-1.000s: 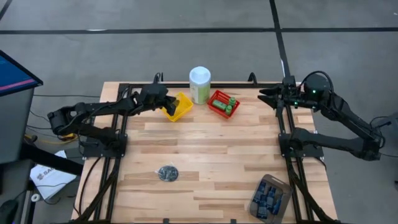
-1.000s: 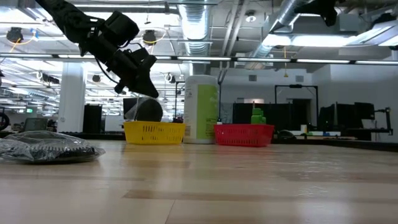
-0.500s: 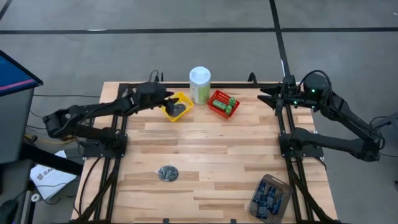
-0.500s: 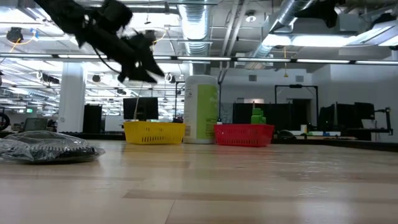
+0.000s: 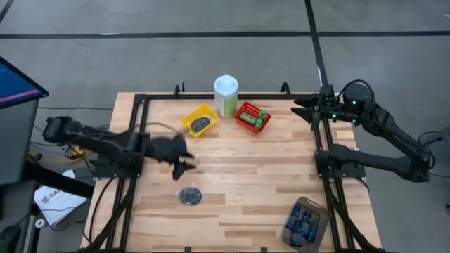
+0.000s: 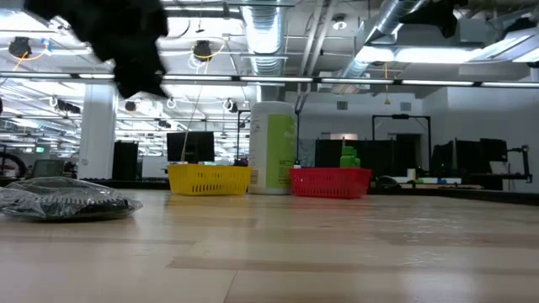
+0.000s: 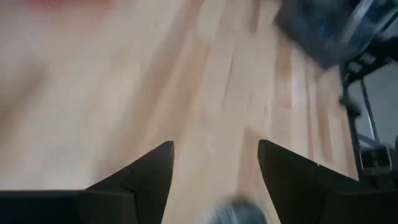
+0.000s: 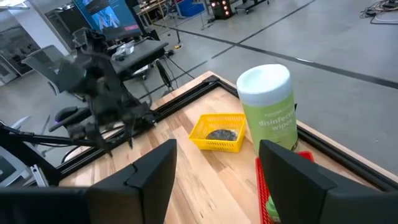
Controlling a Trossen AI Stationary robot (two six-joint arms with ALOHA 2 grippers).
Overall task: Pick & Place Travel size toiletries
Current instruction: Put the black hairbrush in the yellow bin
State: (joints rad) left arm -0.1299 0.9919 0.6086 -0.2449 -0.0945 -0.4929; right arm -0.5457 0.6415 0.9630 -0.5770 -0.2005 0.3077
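Looking down from overhead, I am seeing my left tool (image 5: pixel 184 159) hanging over the left-centre of the wooden worktop (image 5: pixel 239 190), blurred. Its wrist camera is showing the two dark fingers (image 7: pixel 146 171) spread apart with bare wood between them, gripping nothing. Just below the tool in the overhead picture, a dark round clear-wrapped bundle (image 5: pixel 188 195) is lying flat on the worktop; in the table-level picture it is sitting at the far left edge (image 6: pixel 63 202).

Moving right, toward the upper middle, a yellow basket (image 5: pixel 199 119) is holding another dark bundle (image 5: pixel 200 124). Just beside it, a tall pale green canister (image 5: pixel 226 95) with a white lid is standing upright. To the right of that, a red basket (image 5: pixel 251 117) is holding short green bottles (image 5: pixel 260 118).

At the lower right of the overhead picture, a grey container (image 5: pixel 304 222) is holding flat dark navy tubes (image 5: pixel 303 221), lying near the worktop's front edge.

At the upper right, my right tool (image 5: pixel 301 109) is waiting above the worktop's far right edge, well apart from everything. Its own camera is showing its fingers (image 8: pixel 155 168) held wide apart and empty, looking toward the canister and yellow basket.
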